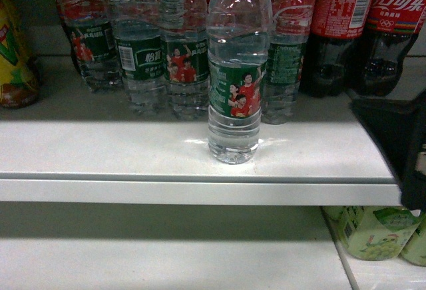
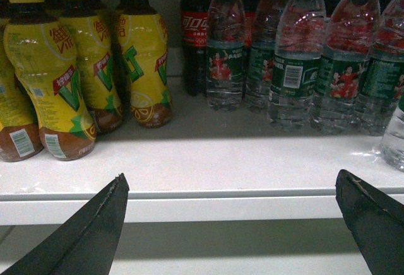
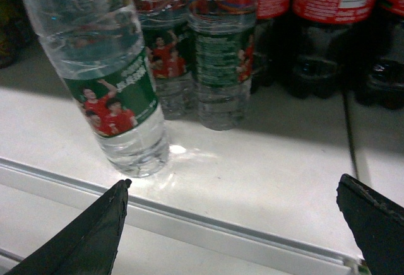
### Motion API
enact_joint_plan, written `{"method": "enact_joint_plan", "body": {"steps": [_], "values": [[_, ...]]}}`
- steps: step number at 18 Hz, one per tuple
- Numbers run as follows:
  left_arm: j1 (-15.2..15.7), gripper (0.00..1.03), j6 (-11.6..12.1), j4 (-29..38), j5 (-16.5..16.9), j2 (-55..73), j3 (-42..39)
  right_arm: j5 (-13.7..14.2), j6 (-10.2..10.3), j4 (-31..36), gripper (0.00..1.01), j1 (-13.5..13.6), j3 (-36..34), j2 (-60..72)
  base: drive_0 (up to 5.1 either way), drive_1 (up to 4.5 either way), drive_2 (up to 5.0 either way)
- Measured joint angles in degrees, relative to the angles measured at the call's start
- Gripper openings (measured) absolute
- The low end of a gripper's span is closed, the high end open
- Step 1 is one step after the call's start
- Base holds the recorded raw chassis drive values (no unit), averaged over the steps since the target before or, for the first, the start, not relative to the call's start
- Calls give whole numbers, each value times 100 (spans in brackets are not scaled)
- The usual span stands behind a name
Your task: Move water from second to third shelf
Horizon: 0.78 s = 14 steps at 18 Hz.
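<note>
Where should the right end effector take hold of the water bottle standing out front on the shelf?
Grip the front water bottle across its green label, coming straight in from the shelf's open front. It stands upright and alone near the edge, ahead of the row, so both sides look free. The right end effector is open.

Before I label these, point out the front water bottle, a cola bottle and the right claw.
front water bottle [image 1: 233, 90]: head view, green label.
cola bottle [image 1: 341, 14]: head view, red label.
right claw [image 3: 240, 221]: right wrist view, between fingertips.
</note>
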Motion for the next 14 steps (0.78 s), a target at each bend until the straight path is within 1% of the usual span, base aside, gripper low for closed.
{"method": "enact_joint_plan", "body": {"steps": [3, 5, 7, 8, 10, 11, 14], "values": [[0, 98, 0, 2, 0, 0, 0, -26, 7, 308, 98, 420, 310, 540, 0, 0, 0], [0, 98, 0, 0, 0, 0, 0, -96, 46, 372, 98, 601, 442, 732, 0, 0, 0], [0, 98, 0, 0, 0, 0, 0, -216, 68, 433, 98, 767, 549, 844, 0, 0, 0], [0, 98, 0, 0, 2, 0, 0, -339, 72, 485, 98, 848, 601, 866, 0, 0, 0], [0, 98, 0, 0, 2, 0, 0, -455, 92, 520, 98, 953, 721, 920, 0, 0, 0], [0, 98, 0, 0, 2, 0, 0, -457, 109, 509, 98, 970, 791, 999, 0, 0, 0], [0, 98, 0, 0, 0, 0, 0, -459, 271, 422, 98, 1010, 1073, 1338, 0, 0, 0]]}}
